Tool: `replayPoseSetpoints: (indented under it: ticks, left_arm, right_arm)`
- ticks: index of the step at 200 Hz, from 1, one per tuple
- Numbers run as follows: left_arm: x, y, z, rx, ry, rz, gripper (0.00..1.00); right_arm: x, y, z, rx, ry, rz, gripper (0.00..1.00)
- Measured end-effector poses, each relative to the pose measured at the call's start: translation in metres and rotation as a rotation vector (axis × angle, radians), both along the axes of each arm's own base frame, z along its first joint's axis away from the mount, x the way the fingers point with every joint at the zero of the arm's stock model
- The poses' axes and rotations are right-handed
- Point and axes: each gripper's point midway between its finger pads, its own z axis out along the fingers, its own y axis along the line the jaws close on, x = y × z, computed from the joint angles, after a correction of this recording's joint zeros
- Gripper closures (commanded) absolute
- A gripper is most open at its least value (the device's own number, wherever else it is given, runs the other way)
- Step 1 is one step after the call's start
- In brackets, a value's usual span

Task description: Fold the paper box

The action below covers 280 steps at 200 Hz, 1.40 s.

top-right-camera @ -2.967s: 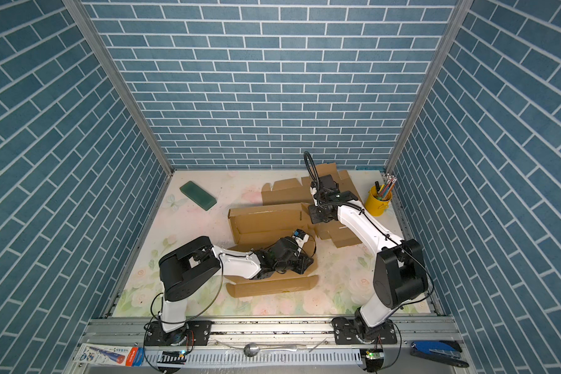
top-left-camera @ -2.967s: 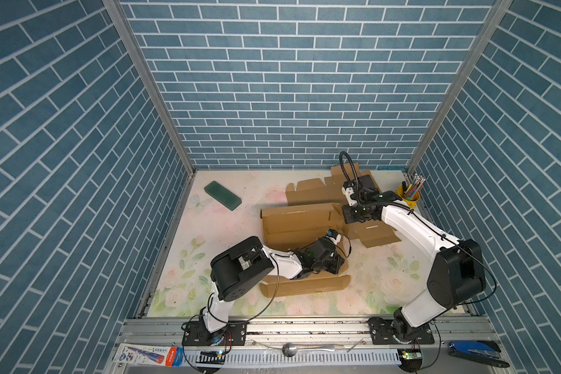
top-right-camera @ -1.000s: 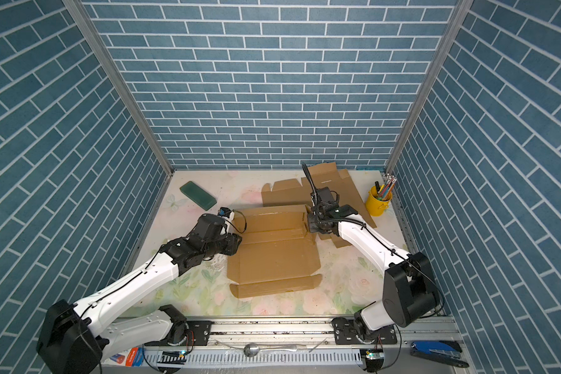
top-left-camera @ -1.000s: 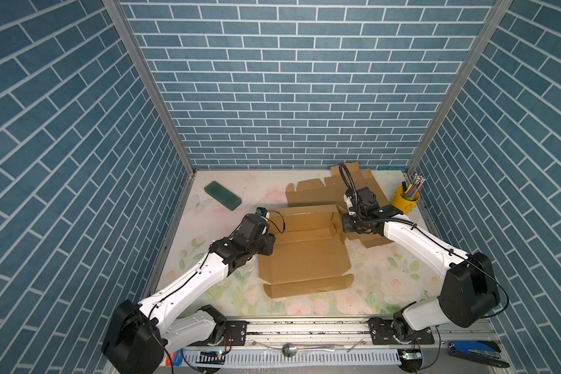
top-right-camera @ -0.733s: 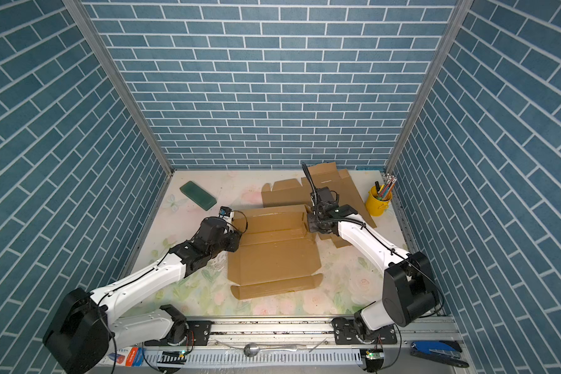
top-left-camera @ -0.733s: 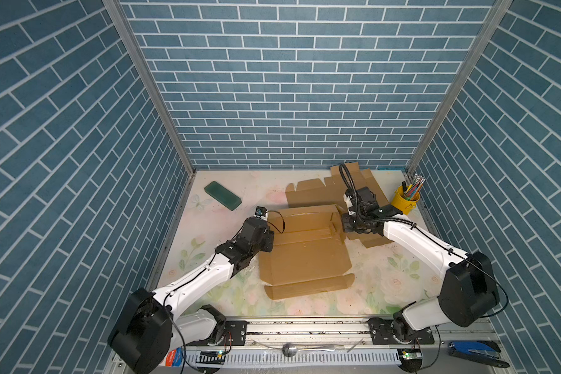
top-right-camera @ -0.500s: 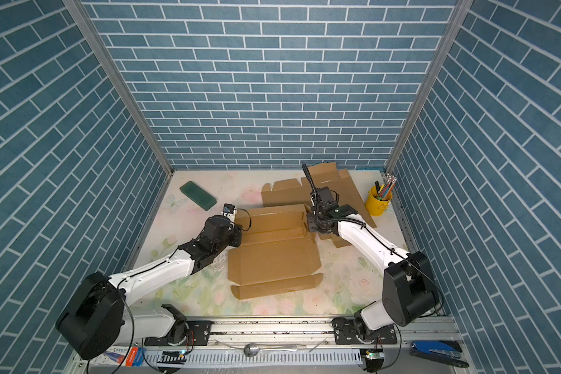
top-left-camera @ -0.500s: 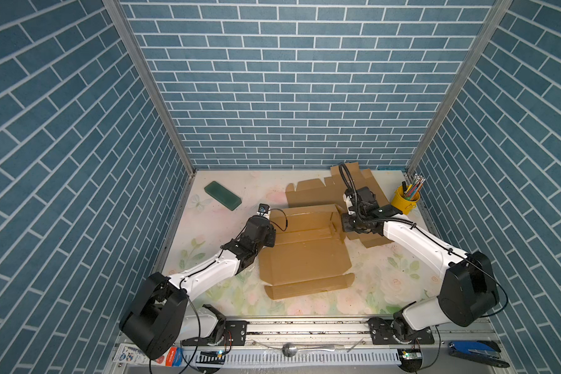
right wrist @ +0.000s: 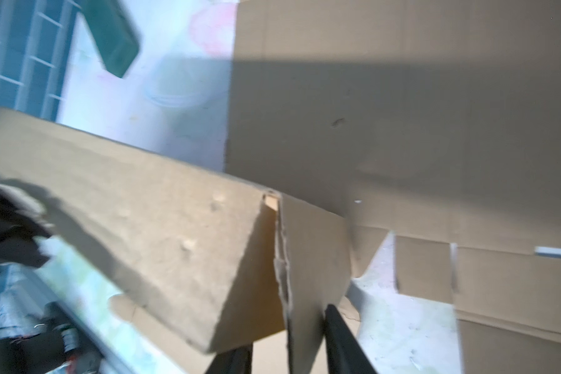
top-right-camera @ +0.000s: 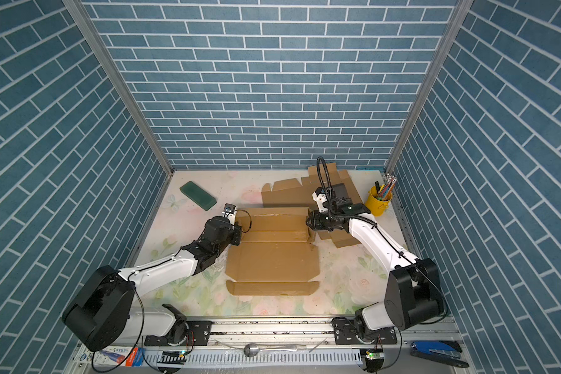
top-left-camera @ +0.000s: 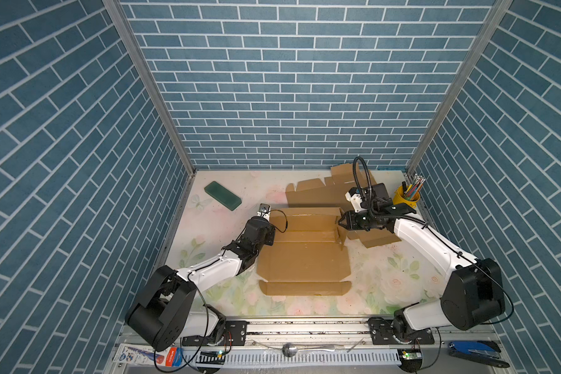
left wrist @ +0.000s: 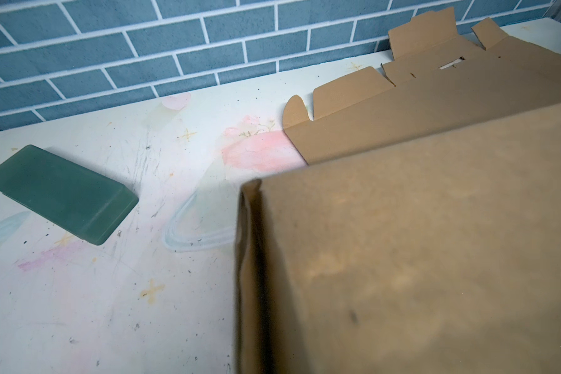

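Left arm (top-left-camera: 214, 270) and right arm (top-left-camera: 425, 239): white shells, chunky black joints, thin black cables looping behind black fingers (right wrist: 345, 340).

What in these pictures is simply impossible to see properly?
- The left gripper: its own wrist covers its tips in both top views, and the paper box fills the right half of the left wrist view.
- Whether the right gripper touches the side flap: the right wrist view is blurred.
- The pencils in the yellow cup: too small to count in both top views.
- The spare cardboard sheet: partly covered by the right arm and the box.
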Motion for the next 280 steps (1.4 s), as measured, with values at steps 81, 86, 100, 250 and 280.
replayPoseSetpoints:
  ticks: [81,86,100,250,280]
  left_arm:
    - [0.001,0.001,-0.006,0.004,-0.006,0.005,0.97]
    - [0.001,0.001,-0.006,0.004,-0.007,0.005,0.97]
    - [0.001,0.001,-0.006,0.003,-0.008,0.007,0.97]
    - [0.002,0.005,-0.007,-0.018,-0.006,0.04,0.97]
    - [0.002,0.006,-0.007,-0.018,-0.007,0.05,0.97]
  right_arm:
    - [0.024,-0.05,0.046,0.205,-0.06,-0.138,0.59]
    - [0.027,-0.056,0.045,0.193,-0.066,-0.164,0.61]
    - [0.033,-0.073,0.035,0.129,-0.082,-0.225,0.63]
    - [-0.021,-0.003,-0.042,-0.203,-0.221,0.171,0.5]
    - [-0.025,-0.001,-0.046,-0.216,-0.225,0.186,0.49]
